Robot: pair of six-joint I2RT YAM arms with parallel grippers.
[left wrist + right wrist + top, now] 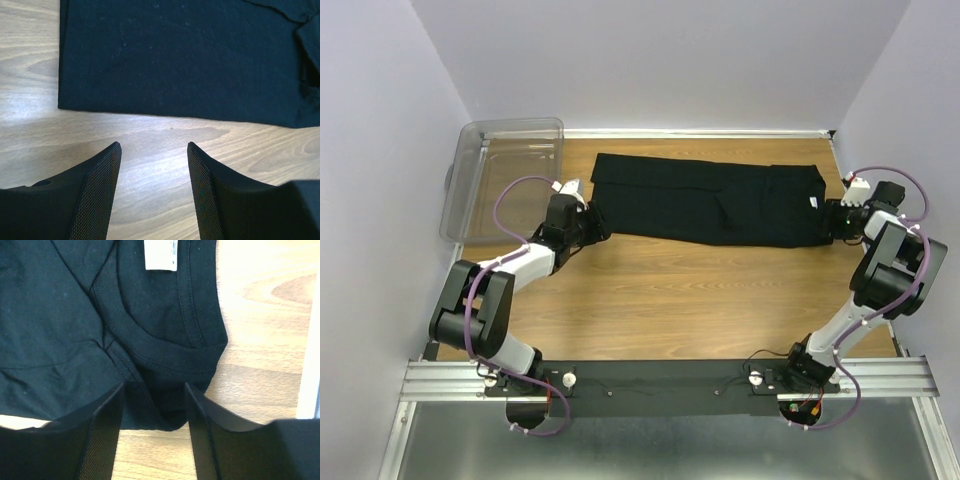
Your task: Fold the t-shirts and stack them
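Left gripper (154, 147) hung released just short of the t-shirt (710, 200); right gripper (153, 386), released too, straddled its collar (170, 347), seemingly poised to pinch both ends for folding.

Wood-grain table (700, 300), light brown, under even, diffuse light. 3 pale lavender walls (660, 60) close it in: left, back, right. A white strip (700, 132) runs where the table meets the back wall. Clear plastic bin (505, 180) at the far-left corner. Slotted aluminium rail (440, 380) along the near edge.
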